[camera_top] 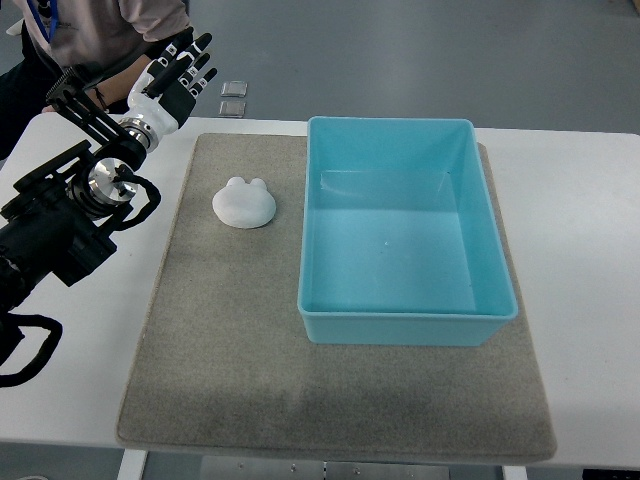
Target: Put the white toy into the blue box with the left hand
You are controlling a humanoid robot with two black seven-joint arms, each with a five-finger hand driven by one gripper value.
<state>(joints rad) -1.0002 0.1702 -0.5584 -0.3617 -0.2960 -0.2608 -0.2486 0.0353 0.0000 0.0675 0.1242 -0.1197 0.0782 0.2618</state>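
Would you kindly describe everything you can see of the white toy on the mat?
The white toy is a small, rounded, matte lump with two little bumps like ears on its far edge; its material looks soft or rubbery. It lies flat on the grey mat, left of the blue box and apart from it. Nothing but the mat touches it; the left robot hand is open, well clear of it.

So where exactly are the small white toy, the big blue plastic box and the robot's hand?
small white toy [244, 203], top view, its rounded top.
big blue plastic box [407, 327], top view, near wall.
left hand [178, 77], top view, back of the hand.
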